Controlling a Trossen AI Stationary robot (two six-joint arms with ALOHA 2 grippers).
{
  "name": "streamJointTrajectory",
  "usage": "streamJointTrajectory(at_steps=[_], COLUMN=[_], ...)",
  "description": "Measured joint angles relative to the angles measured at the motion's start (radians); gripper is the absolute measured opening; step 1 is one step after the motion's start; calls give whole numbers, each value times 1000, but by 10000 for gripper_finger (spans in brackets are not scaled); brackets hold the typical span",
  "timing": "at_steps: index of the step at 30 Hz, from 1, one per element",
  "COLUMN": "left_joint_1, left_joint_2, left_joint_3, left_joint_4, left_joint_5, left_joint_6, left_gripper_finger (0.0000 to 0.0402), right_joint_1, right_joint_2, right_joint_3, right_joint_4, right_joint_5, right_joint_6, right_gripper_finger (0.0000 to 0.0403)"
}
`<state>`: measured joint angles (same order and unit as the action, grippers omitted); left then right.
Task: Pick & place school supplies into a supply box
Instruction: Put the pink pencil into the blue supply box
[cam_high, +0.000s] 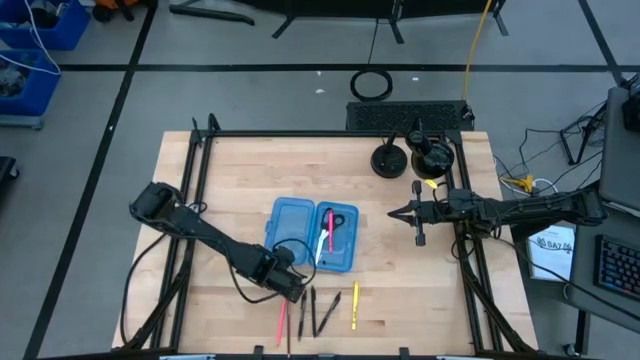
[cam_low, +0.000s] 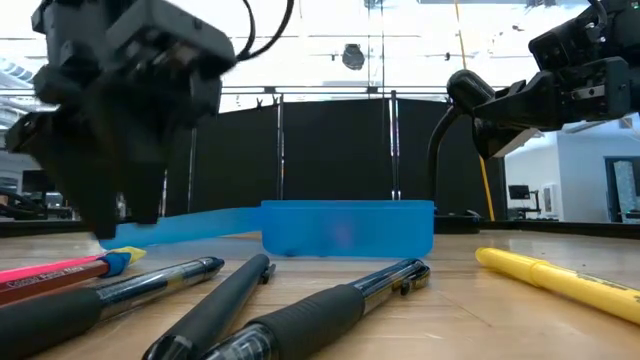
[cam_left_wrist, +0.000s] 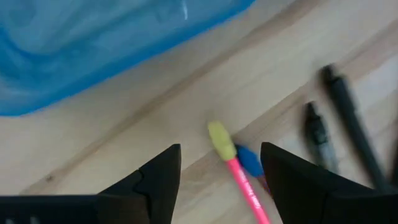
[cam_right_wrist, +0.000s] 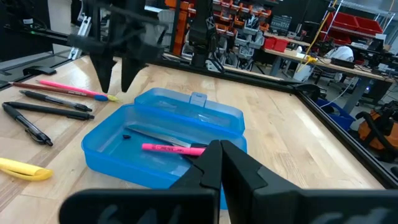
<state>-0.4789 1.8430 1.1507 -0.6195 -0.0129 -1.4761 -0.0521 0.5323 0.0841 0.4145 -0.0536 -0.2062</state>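
Left arm reaches diagonally across the surface (cam_high: 420, 290) from its base at the left edge, elbow low, wrist angled down at the near side. The left pincer (cam_high: 293, 288) hangs with fingers spread apart, tips pointing down just above the wood and holding nothing. In the left wrist view the two dark fingers (cam_left_wrist: 158, 174) straddle the yellow-tipped end of the pink pen (cam_left_wrist: 235, 174), which lies flat between them; contact cannot be told.

Supply box (cam_high: 312, 235) sits open at mid-surface, both blue halves flat, just beyond the left pincer. The right-hand half holds a pink pen (cam_right_wrist: 173, 149) and the scissors (cam_high: 336, 222) with black handles.

Loose supplies lie in a row on the near edge of the surface: the pink pen at left, then dark pens (cam_high: 316, 310), then a yellow pen (cam_high: 355, 305) farthest right, a little apart from the others. In the low view the dark pens (cam_low: 300, 320) fill the foreground, and the yellow pen (cam_low: 560, 282) lies off to the side.

Right arm stretches in horizontally from the right edge, well apart from the box. Right pincer (cam_high: 419, 228) points sideways with fingers pressed together, empty.
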Motion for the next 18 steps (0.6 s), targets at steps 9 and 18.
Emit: streamJointTrajectory(at_steps=[9, 18], left_joint_1=[0, -16], left_joint_2=[65, 68], left_joint_3=[4, 3], left_joint_4=[31, -2], left_joint_5=[15, 6], left_joint_6=[-20, -43], left_gripper_finger=[225, 187], right_joint_1=[0, 0], right_joint_2=[3, 3], right_joint_3=[0, 0], right_joint_4=[1, 0], right_joint_5=[0, 0], right_joint_6=[2, 3], right_gripper_finger=[0, 0])
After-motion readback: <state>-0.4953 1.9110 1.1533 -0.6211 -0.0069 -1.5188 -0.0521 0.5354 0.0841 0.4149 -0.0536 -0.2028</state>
